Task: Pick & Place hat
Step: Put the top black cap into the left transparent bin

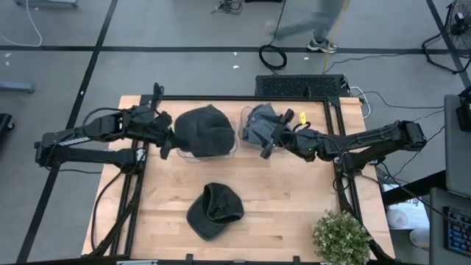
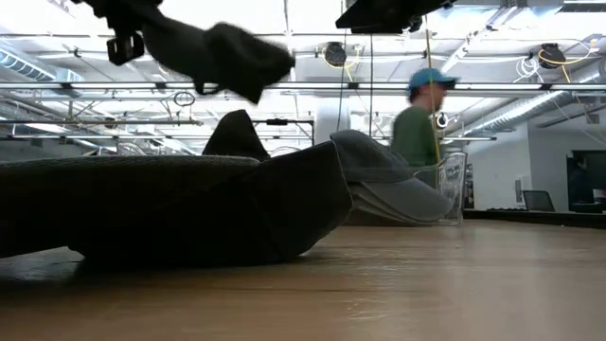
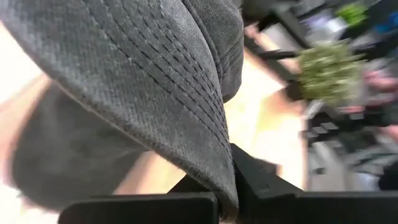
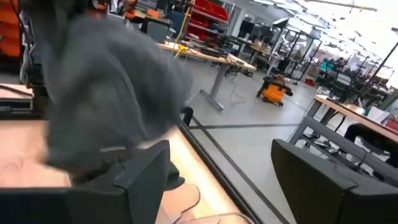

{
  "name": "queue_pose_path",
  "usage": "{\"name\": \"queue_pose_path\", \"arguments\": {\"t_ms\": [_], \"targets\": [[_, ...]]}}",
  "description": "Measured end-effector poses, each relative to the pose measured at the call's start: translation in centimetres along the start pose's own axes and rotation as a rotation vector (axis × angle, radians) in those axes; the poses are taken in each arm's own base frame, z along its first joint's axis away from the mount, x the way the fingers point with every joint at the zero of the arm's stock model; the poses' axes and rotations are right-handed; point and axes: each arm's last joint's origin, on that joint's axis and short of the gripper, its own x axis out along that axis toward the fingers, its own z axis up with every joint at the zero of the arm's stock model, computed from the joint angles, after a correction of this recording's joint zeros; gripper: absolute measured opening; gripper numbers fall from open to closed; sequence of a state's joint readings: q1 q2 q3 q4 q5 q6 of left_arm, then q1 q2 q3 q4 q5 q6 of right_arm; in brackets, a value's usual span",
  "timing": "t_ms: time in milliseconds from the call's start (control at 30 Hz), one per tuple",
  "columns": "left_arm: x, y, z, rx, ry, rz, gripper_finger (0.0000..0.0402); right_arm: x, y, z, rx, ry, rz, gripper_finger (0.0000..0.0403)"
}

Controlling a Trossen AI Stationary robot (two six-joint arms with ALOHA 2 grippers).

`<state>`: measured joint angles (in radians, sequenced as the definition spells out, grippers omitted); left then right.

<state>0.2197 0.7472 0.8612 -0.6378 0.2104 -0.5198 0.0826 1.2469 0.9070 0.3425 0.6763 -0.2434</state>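
two arms are working hats over the two bins at the table's far edge, a third hat is lying loose in front

the left gripper (image 1: 168, 140) is pinching the brim of a dark hat (image 1: 206, 130) between closed fingers, holding it over the left bin (image 1: 234, 149), probably by the stiff edge so the crown hangs free for lowering in; in the left wrist view the stitched brim (image 3: 186, 106) is running straight down into the jaws. the third hat (image 1: 215, 210) is lying crown-down on the bare wood nearer the front, well apart from both arms and seemingly waiting its turn. the right gripper (image 1: 266, 143) is standing with fingers open high above the grey hat (image 1: 259, 124), which is sitting in the right bin (image 1: 245, 112); that looks like a release
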Motion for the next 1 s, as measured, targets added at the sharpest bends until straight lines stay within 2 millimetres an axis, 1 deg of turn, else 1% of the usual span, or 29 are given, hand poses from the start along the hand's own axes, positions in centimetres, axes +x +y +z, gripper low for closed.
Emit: {"name": "queue_pose_path", "arguments": {"t_ms": [100, 267, 333, 400, 467, 567, 700, 833, 933, 1000], "targets": [[-1.4, -0.3, -0.4, -0.031, -0.024, -0.041, 0.0008, 0.0, 0.1, -0.3, 0.009, 0.026, 0.005, 0.0272], [-4.0, 0.4, -2.2, -0.124, -0.033, 0.082, 0.0008, 0.0, 0.1, -0.6, 0.004, 0.055, 0.010, 0.0267], [-4.6, 0.7, -2.9, -0.146, -0.021, 0.113, 0.0008, 0.0, 0.1, -0.6, 0.004, 0.056, 0.009, 0.0265], [-4.5, 1.0, -3.3, -0.178, -0.025, 0.130, 0.0008, 0.0, 0.1, -0.6, 0.007, 0.055, 0.009, 0.0264], [-3.7, 1.4, -3.8, -0.199, -0.002, 0.127, 0.0008, 0.0, 0.1, -0.7, 0.016, 0.056, 0.009, 0.0263], [-1.9, 2.0, -4.5, -0.214, 0.031, 0.075, 0.0008, 0.0, 0.1, -0.7, 0.023, 0.056, 0.009, 0.0263], [1.3, 3.4, -5.9, -0.232, 0.056, 0.025, 0.0008, 0.0, 0.1, -0.6, 0.023, 0.055, 0.009, 0.0263], [4.1, 4.7, -6.6, -0.250, 0.023, -0.041, 0.0008, 0.0, 0.1, -0.6, 0.024, 0.055, 0.009, 0.0263], [5.3, 5.5, -6.8, -0.261, 0.010, -0.055, 0.0008, 0.0, 0.1, -0.6, 0.033, 0.055, 0.009, 0.0263], [5.7, 6.1, -6.8, -0.277, 0.022, -0.032, 0.0008, 0.0, 0.1, -0.6, 0.042, 0.055, 0.009, 0.0263]]}}
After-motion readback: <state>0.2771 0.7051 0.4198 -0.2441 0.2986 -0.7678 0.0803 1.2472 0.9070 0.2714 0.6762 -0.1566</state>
